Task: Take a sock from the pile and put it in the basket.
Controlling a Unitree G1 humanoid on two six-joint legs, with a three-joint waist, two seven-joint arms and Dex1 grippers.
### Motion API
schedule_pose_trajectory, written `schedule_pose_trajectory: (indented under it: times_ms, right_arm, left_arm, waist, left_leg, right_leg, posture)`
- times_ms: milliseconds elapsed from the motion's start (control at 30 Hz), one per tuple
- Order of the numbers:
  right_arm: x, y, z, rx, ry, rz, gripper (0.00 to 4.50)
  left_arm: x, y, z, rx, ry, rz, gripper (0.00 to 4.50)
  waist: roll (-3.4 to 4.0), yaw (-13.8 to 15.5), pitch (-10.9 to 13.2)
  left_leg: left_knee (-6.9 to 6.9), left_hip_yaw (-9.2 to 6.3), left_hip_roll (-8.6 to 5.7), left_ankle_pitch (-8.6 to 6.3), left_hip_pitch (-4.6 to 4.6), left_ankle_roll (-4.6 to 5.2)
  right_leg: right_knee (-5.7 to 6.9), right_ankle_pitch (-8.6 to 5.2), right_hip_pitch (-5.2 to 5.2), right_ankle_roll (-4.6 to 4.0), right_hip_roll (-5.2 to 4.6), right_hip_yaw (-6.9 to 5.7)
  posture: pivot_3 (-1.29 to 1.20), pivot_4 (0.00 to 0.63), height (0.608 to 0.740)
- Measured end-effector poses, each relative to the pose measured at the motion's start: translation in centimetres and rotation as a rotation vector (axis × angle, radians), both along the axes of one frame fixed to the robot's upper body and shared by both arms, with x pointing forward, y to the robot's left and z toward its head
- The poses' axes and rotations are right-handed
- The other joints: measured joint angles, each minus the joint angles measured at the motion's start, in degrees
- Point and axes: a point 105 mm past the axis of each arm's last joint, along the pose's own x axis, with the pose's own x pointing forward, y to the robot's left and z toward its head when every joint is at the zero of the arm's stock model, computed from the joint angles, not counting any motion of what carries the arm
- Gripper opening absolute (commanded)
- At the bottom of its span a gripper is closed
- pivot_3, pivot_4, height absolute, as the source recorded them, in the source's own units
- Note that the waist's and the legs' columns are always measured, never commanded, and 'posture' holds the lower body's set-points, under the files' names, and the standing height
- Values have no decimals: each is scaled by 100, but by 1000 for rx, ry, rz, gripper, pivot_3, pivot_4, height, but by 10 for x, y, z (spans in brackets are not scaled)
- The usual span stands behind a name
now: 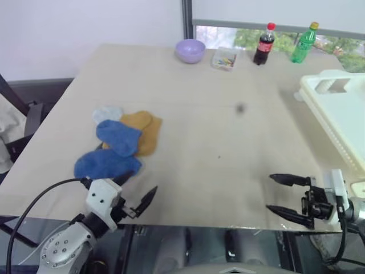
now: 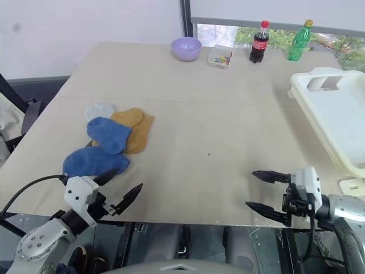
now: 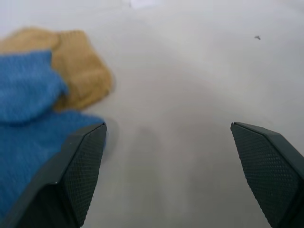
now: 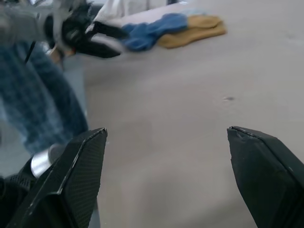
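1. Left eye view puts the table (image 1: 228,148) under everything, a pale wooden top.
2. At three o'clock the basket (image 1: 342,114), white plastic with a handle cut-out, sits on the table's edge, well apart from the socks.
3. The pile (image 1: 120,142) lies at nine o'clock: two royal blue socks over a mustard-yellow one, with a pale grey-blue sock at the far end.
4. At seven o'clock the left gripper (image 1: 137,197) hovers at the near table edge just beside the nearest blue sock, its fingers spread apart and empty; the left wrist view shows blue fabric by one finger (image 3: 80,171), contact unclear.
5. At five o'clock the right gripper (image 1: 285,197) hangs over the near edge, fingers wide apart, nothing between them, pointing across toward the pile.
6. Around twelve o'clock at the far edge stand a lilac bowl (image 1: 190,50), a small clear box (image 1: 224,59), a cola bottle (image 1: 263,44) and a green bottle (image 1: 303,43).
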Motion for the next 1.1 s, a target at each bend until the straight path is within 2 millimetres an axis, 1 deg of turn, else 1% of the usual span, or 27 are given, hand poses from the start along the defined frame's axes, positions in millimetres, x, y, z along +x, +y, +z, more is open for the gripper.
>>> schedule_pose_trajectory:
  times_ms: [33, 100, 233, 300, 367, 433, 500, 600, 667, 767, 867, 900, 933, 967, 1100]
  right_arm:
    - [-1, 3, -1, -12, -13, 29, 4112]
    - [-2, 5, 1, -16, -31, 59, 4112]
    - [-2, 3, 4, -40, -41, 83, 4112]
    - [1, -1, 12, -49, -69, 73, 4112]
    - [4, -4, 18, -55, -94, 66, 4112]
    - [4, -5, 18, -56, -99, 63, 4112]
    - [5, -6, 17, -61, -106, 55, 4112]
    - [7, -5, 18, -50, -110, 34, 4112]
    - [8, -4, 19, -48, -112, 30, 4112]
    - [8, -6, 20, -51, -115, 22, 4112]
    - [8, -8, 21, -60, -117, 12, 4112]
    - [9, -9, 21, -63, -120, 7, 4185]
    - [9, -10, 22, -64, -122, 3, 4185]
    - [9, -10, 22, -65, -122, 1, 4185]
    - [10, -11, 21, -70, -126, -6, 4185]
  left_arm:
    - [0, -4, 1, 16, -16, 14, 4500]
    - [4, -4, 3, 33, -58, 63, 4500]
    - [13, 6, 10, 68, -126, 180, 4500]
    - [19, 11, 14, 80, -160, 240, 4500]
    - [22, 18, 14, 72, -169, 296, 4500]
    - [20, 24, 8, 82, -147, 341, 4500]
    - [14, 30, -5, 94, -95, 385, 4500]
    - [15, 32, -13, 96, -65, 402, 4500]
    - [19, 32, -19, 90, -52, 415, 4500]
    - [28, 26, -20, 76, -59, 407, 4500]
    - [40, 26, -20, 44, -57, 427, 4500]
    - [42, 27, -20, 43, -57, 425, 3931]
    - [43, 26, -21, 41, -55, 422, 3580]
    - [43, 25, -22, 39, -53, 418, 3130]
    - [40, 25, -25, 31, -44, 429, 1124]
  waist:
    - [0, 0, 0]
    - [-4, 7, 0]
    - [-6, 12, -1]
    - [-7, 10, -1]
    - [-11, 4, -3]
    - [-15, 3, -4]
    - [-18, 4, -2]
    - [-18, 18, -2]
    - [-18, 26, -3]
    - [-18, 16, -6]
    - [-13, 12, -9]
    - [-12, 12, -11]
    - [-11, 11, -12]
    - [-8, 3, -13]
    - [-7, -3, -14]
  left_leg:
    - [0, 0, -1, 1, 0, 1]
    - [1, -3, -2, 1, 2, 2]
    - [3, -10, 0, 2, 3, 3]
    - [4, -9, -1, 3, 3, 4]
    - [4, -7, -1, 3, 4, 4]
    - [3, -8, 2, 3, 4, 4]
    - [3, -7, 2, 3, 4, 5]
    - [7, -11, 1, 3, 6, 5]
    - [11, -13, 0, 3, 6, 4]
    - [15, -13, 0, 1, 12, 1]
    - [15, -14, -1, 4, 12, 5]
    - [14, -15, 1, 4, 13, 5]
    - [13, -16, 2, 4, 13, 5]
    - [13, -14, 3, 4, 14, 5]
    - [12, -14, 6, 4, 16, 5]
  right_leg:
    - [0, 0, 0, 0, 0, 1]
    - [1, 0, 4, 0, 3, -2]
    - [2, 1, 8, 0, 6, -10]
    - [2, 1, 10, 0, 7, -9]
    - [2, 1, 15, 0, 9, -7]
    - [1, 1, 15, 0, 14, -7]
    - [1, 0, 14, 0, 14, -6]
    - [2, 1, 13, 0, 13, -9]
    - [5, 1, 16, 0, 13, -9]
    - [5, 2, 24, -1, 11, -8]
    - [5, 2, 29, 0, 13, -8]
    - [5, 3, 30, -1, 16, -8]
    - [5, 2, 30, -1, 17, -8]
    - [5, 3, 30, -1, 19, -7]
    - [6, 3, 29, -1, 22, -6]
  posture:
    - [0, 150, 730]
    - [0, 150, 730]
    - [0, 150, 730]
    - [0, 150, 730]
    - [0, 150, 730]
    - [0, 150, 730]
    - [0, 150, 730]
    - [0, 150, 730]
    - [0, 150, 730]
    - [0, 150, 730]
    - [0, 150, 730]
    - [0, 150, 730]
    - [0, 150, 730]
    - [0, 150, 730]
    - [0, 150, 730]
